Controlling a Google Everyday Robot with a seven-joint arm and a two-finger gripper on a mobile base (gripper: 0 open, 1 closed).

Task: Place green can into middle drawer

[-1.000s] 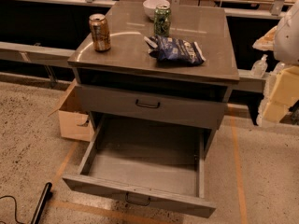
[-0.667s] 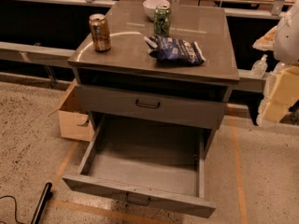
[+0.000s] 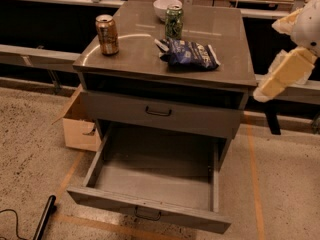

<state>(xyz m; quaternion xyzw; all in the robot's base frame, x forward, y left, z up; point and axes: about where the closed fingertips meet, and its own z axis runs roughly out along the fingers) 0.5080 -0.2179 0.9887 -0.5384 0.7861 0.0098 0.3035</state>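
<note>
The green can (image 3: 174,21) stands upright at the back of the cabinet top, next to a white bowl (image 3: 164,6). The middle drawer (image 3: 100,198) is pulled wide open at the bottom of the cabinet, with nothing in it; its black handle (image 3: 147,214) faces me. The closed drawer front above it (image 3: 158,112) has its own handle. My gripper (image 3: 273,125) is the open beige fingers at the end of the arm (image 3: 287,71) at the right of the cabinet, well away from the can and holding nothing that I can see.
A gold-orange can (image 3: 107,34) stands at the left of the cabinet top. A blue chip bag (image 3: 189,54) lies in front of the green can. A cardboard box (image 3: 80,129) sits on the floor at the left. A black pole (image 3: 44,218) lies at bottom left.
The beige arm at the right has risen and swung a little left, toward the cabinet. The cans, bag and drawer have not moved.
</note>
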